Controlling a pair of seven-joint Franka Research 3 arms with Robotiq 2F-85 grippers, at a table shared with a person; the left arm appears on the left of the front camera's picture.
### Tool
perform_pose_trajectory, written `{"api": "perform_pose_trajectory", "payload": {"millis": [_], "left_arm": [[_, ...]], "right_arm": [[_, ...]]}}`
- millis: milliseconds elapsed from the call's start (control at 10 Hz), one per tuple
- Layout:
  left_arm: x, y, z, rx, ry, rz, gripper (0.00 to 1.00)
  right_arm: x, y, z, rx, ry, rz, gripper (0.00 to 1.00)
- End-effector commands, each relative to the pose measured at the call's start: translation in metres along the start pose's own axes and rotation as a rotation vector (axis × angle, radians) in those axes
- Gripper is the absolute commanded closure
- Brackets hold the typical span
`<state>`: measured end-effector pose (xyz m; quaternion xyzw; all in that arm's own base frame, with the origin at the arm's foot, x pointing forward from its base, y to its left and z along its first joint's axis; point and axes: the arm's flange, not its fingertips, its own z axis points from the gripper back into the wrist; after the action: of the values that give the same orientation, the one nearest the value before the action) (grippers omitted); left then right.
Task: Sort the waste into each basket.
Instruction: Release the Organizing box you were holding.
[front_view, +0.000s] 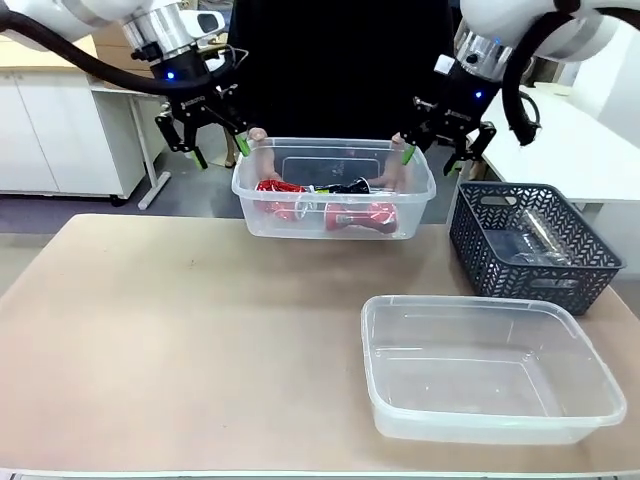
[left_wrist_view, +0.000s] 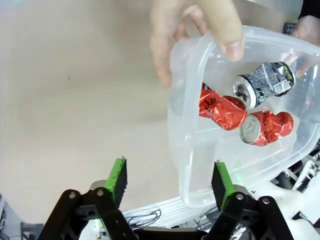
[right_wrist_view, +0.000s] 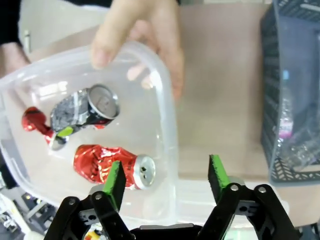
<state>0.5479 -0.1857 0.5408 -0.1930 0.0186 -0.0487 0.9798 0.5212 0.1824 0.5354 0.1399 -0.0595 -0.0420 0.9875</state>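
A person's hands (front_view: 263, 150) hold a clear tub (front_view: 335, 146) at the table's (front_view: 180, 340) far edge, with crushed red cans (front_view: 365, 214) and a dark can (front_view: 350, 186) inside. The left tool (front_view: 222, 154) hangs spread wide just at its 9 o'clock. The right tool (front_view: 437, 156), equally wide, is at its 3 o'clock. A second tub (front_view: 490, 425) sits at 5 o'clock.
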Motion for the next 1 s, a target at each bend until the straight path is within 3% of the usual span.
{"api": "perform_pose_trajectory", "payload": {"millis": [0,200,300,700,800,900], "left_arm": [[-0.015,0.01,-0.012,-0.026,-0.012,0.027,0.0],[-0.016,0.016,-0.015,-0.045,-0.006,0.043,0.0],[-0.008,0.007,-0.009,-0.006,0.003,0.018,0.0],[-0.008,0.008,-0.013,-0.015,0.008,0.024,0.0],[-0.031,0.002,0.01,-0.019,-0.033,-0.015,0.0],[-0.083,0.006,0.037,0.032,-0.065,-0.064,0.0]], "right_arm": [[-0.012,-0.018,-0.004,0.066,-0.009,0.037,0.0],[-0.017,-0.025,-0.003,0.065,0.019,-0.015,0.0],[-0.007,-0.007,-0.002,0.035,0.004,0.007,0.0],[-0.011,-0.009,-0.005,0.034,0.012,0.001,0.0],[-0.028,-0.002,0.025,0.066,-0.03,0.079,0.0],[-0.073,-0.011,0.071,0.09,-0.061,0.138,0.0]]}}
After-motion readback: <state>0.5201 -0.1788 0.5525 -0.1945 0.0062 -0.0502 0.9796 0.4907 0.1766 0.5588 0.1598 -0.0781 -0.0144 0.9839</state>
